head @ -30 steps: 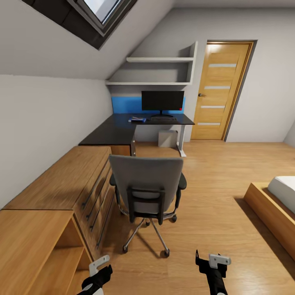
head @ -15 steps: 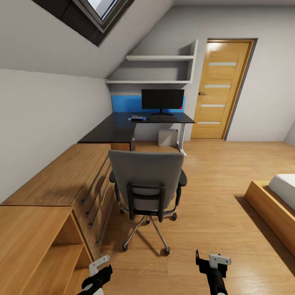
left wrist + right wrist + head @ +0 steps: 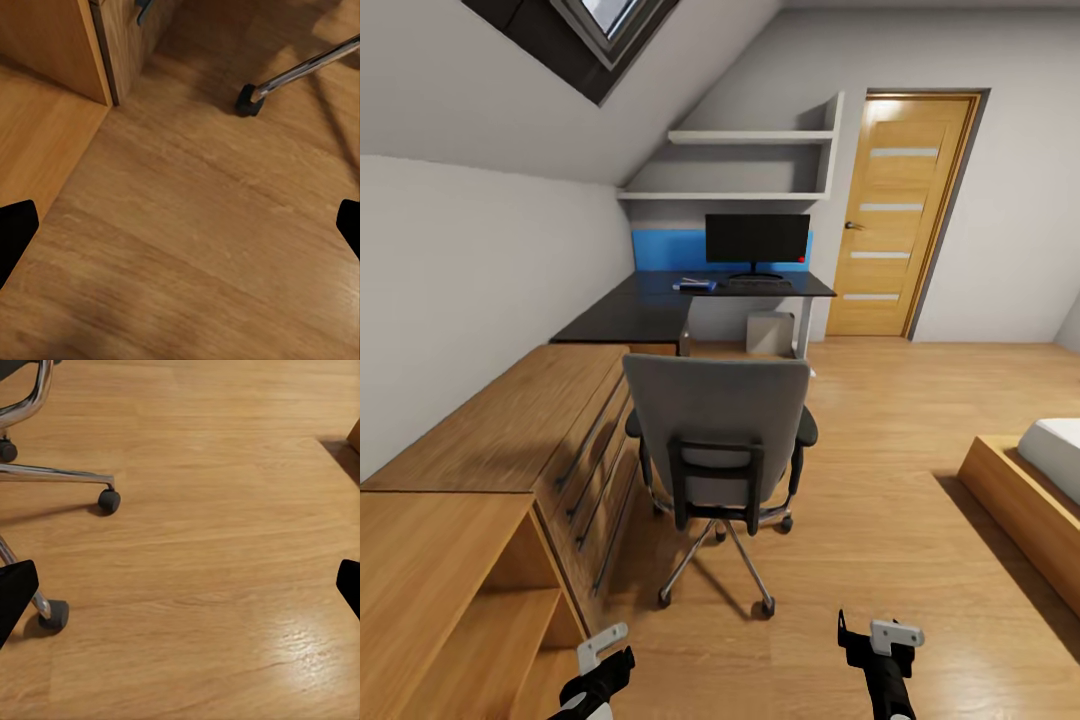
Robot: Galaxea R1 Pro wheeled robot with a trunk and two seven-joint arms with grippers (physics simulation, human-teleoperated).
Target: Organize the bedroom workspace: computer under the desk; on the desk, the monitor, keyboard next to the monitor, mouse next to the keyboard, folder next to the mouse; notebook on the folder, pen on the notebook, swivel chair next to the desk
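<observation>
Swivel chair (image 3: 718, 440) stands mid-floor, back toward robot, well short of desk (image 3: 660, 305); blue folder (image 3: 696, 287) already on tabletop by monitor (image 3: 757, 239). Step: approach chair. Next: close in, push it deskward. Left gripper (image 3: 603, 645) & right gripper (image 3: 880, 634) jaws spread, empty.

Both arms are hanging low at the near edge of the head view, dark forearms reaching forward with pale brackets at the wrists. The left pincer (image 3: 603, 662) is sitting low on the left, the right pincer (image 3: 880, 642) on the right, well apart from each other. In each wrist view the two dark fingertips (image 3: 15, 236) (image 3: 16, 592) are showing at opposite edges with a wide gap between them, so both pincers are standing spread and holding nothing.
</observation>
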